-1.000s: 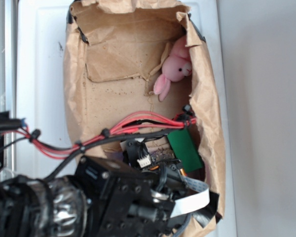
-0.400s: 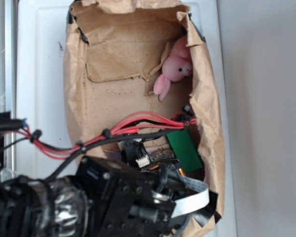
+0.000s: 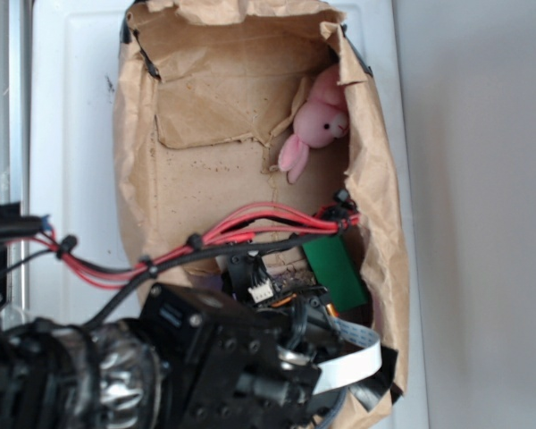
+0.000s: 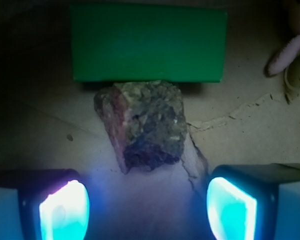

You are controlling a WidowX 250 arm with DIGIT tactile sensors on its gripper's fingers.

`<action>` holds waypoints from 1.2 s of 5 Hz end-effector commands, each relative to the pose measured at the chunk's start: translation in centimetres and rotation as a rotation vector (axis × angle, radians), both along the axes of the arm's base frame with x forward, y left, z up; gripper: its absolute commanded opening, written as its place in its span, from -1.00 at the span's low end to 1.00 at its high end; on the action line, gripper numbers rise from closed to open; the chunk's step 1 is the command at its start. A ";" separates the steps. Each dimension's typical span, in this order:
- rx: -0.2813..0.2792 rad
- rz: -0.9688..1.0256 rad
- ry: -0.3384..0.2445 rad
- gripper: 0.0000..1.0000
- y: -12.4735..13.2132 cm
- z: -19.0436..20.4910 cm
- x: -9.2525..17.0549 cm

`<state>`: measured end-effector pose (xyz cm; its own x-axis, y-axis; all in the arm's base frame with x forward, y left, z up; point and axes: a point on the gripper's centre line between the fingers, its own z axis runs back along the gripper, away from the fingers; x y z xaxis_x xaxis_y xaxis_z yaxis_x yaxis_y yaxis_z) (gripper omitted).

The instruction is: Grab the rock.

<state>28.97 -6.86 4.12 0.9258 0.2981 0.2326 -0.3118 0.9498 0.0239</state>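
As seen, rock [image 4: 142, 125] lies lengthwise toward block [image 4: 147, 42].

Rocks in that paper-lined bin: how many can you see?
1. The rock lies on the brown paper just in front of the green block, ahead of the open gripper. The arm could hide others.

Against the green block [image 3: 336, 272], the black arm [image 3: 223, 357] has crept slightly: its upper housing edge now sits a touch lower and further toward the block's side than a second ago. The red cable bundle [image 3: 250, 219] running above the block has shifted slightly with it (the small black clip at its end now sits a shade higher above the block).
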 end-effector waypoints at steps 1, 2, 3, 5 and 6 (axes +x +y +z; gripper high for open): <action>0.003 -0.019 -0.040 1.00 -0.5 1.4 0.6; 0.003 -0.019 -0.040 1.00 -0.5 1.4 0.6; -0.001 0.057 -0.052 1.00 1.9 0.5 2.1; 0.012 0.067 -0.092 1.00 3.5 -0.9 4.8; 0.017 0.066 -0.102 1.00 3.6 -1.0 5.7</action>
